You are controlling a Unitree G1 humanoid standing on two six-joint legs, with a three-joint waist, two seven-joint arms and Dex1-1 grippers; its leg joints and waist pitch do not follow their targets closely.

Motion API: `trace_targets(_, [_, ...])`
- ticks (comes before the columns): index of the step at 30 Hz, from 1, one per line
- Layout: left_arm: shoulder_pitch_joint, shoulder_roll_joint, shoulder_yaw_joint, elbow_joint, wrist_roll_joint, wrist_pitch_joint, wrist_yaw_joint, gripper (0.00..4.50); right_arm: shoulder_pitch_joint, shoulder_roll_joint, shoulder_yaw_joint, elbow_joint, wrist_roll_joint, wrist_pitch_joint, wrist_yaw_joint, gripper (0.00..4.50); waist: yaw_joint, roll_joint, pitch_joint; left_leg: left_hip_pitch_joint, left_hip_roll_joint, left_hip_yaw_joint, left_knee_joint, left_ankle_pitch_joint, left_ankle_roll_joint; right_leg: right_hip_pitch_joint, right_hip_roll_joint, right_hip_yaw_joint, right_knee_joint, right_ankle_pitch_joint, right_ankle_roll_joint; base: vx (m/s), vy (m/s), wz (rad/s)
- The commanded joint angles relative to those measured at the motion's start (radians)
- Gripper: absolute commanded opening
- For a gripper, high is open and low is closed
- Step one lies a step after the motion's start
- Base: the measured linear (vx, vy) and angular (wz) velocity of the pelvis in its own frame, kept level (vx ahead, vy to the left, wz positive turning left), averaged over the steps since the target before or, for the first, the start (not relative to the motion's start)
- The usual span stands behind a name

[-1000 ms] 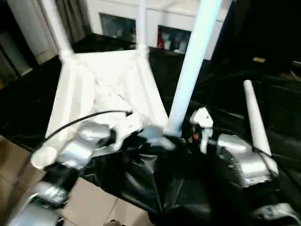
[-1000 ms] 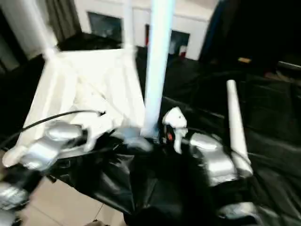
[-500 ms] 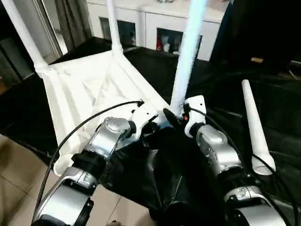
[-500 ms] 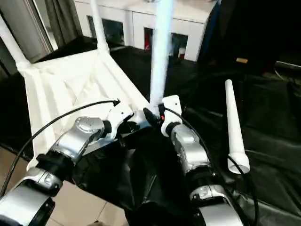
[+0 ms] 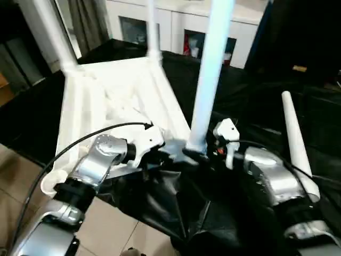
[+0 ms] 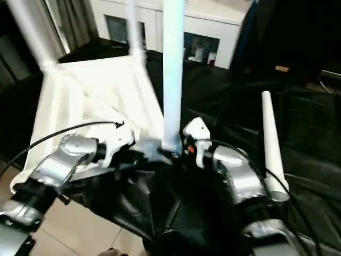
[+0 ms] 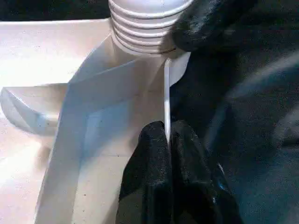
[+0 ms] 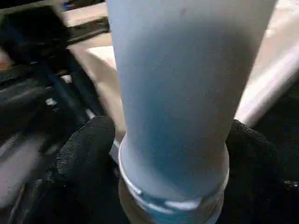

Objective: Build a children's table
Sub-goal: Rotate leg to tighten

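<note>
- Left eye view: the tabletop [image 5: 114,101] lies upside down on a surface draped in black sheeting [image 5: 176,208], with 2 legs standing in its far corner sockets, one at the far left [image 5: 50,33] and one further right [image 5: 152,29].
- A 3rd leg [image 5: 209,74] stands upright in the near right corner socket; the right gripper [image 8: 168,149] holds it just above its ribbed base, 1 black finger pressed to each side.
- In the left wrist view, the left gripper [image 7: 167,140] pinches a thin upright rib of the tabletop beside that socket, its fingers closed on the rib's edge, steadying the top.
- The 4th leg [image 5: 299,144] lies loose on the sheeting to the right, beside the right forearm.
- The step in hand appears to be seating the 3rd leg; next, it likely needs a firm downward push or twist until fully home, then the loose leg for the near left corner [image 5: 49,184].
</note>
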Motion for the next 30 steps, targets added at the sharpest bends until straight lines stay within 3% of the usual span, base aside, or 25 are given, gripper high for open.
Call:
trace_targets(1, [0.001,0.009,-0.015,-0.071,-0.040,-0.030,-0.083,0.00,0.018,-0.029,0.013,-0.040,0.018,0.000,0.066,3.72,0.000,-0.002,-0.082,0.001,0.046,-0.008,-0.062,-0.102,0.079,0.063,-0.079,0.048,-0.066,-0.036,-0.263,0.000,0.000,0.00])
trace_targets(6, [0.007,0.028,-0.021,-0.089,-0.042,-0.030,-0.118,0.00,0.035,-0.049,0.036,-0.066,0.017,0.012,0.113,3.37,0.003,-0.001,-0.083,0.000,0.045,-0.009,-0.062,-0.100,0.074,0.064,-0.078,0.046,-0.067,-0.054,-0.258,0.000,0.000,0.00])
trace_targets(15, [0.005,0.007,-0.004,-0.077,-0.037,-0.025,-0.080,0.00,0.052,-0.014,0.020,-0.074,0.038,0.046,0.083,2.77,0.003,-0.003,-0.084,-0.002,0.044,-0.008,-0.061,-0.084,0.069,0.064,-0.079,0.046,-0.065,-0.043,-0.256,0.000,0.000,0.00])
trace_targets(18, [-0.022,-0.040,0.010,-0.009,0.013,-0.034,0.052,0.00,0.033,0.049,-0.014,0.009,-0.015,0.041,-0.118,2.76,-0.002,-0.004,-0.082,-0.001,0.042,-0.009,-0.063,-0.092,0.054,0.060,-0.079,0.045,-0.071,-0.080,-0.245,0.000,0.000,0.00])
trace_targets(23, [-0.111,-0.152,0.050,0.147,0.063,-0.008,0.314,0.00,-0.004,0.171,-0.085,0.151,-0.062,0.053,-0.475,2.74,-0.016,-0.008,-0.080,0.005,0.034,-0.010,-0.067,-0.131,0.000,0.061,-0.079,0.046,-0.088,-0.225,-0.196,0.000,0.000,0.00])
trace_targets(27, [-0.171,-0.230,0.073,0.249,0.080,0.019,0.473,0.00,-0.040,0.257,-0.115,0.228,-0.070,0.053,-0.643,2.74,-0.013,-0.004,-0.080,0.001,0.031,-0.009,-0.065,-0.113,0.015,0.060,-0.079,0.047,-0.088,-0.199,-0.190,0.000,0.000,0.00])
trace_targets(30, [-0.190,-0.259,0.078,0.290,0.085,0.010,0.510,0.00,-0.065,0.292,-0.118,0.264,-0.078,0.026,-0.676,2.74,-0.012,-0.002,-0.083,-0.001,0.031,-0.010,-0.064,-0.112,0.022,0.061,-0.079,0.047,-0.088,-0.194,-0.189,0.000,0.000,0.00])
